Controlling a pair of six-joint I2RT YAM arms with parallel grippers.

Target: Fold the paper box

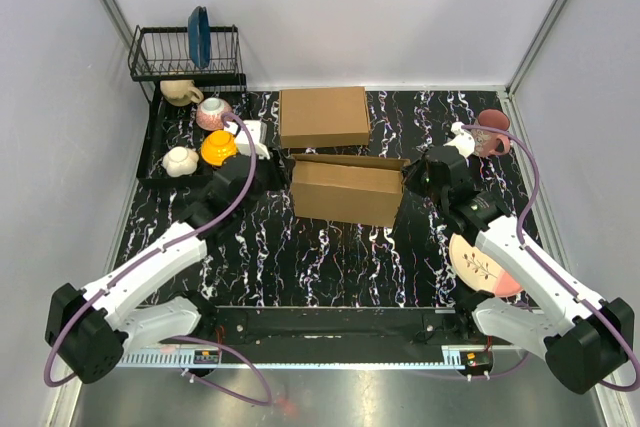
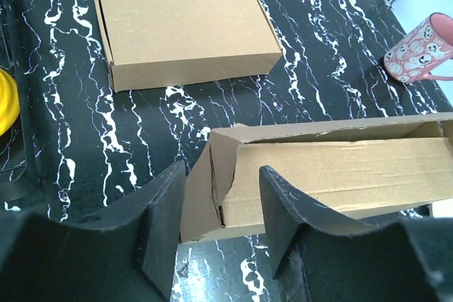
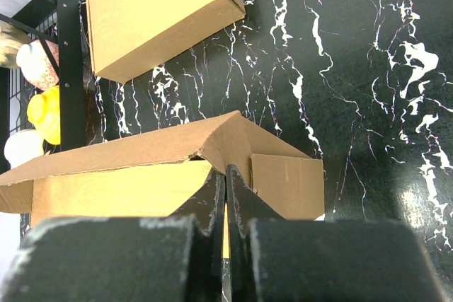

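The plain brown corrugated paper box (image 1: 345, 194) stands half-formed on the tabletop (image 1: 300, 257), walls up, lid flap ajar.

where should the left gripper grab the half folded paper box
Probably the standing left end flap of the paper box, pinched across its thin top edge from the left and above. It forms a narrow wall there, and the open left gripper straddles that corner.

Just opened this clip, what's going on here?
Two robot arms are working on a half-formed paper box in the middle of the table. The left gripper is open, its fingers straddling the box's left end. The right gripper is shut at the right end; whether it pinches cardboard is unclear. The box's top is not yet closed. A second, neatly formed box sits behind it.
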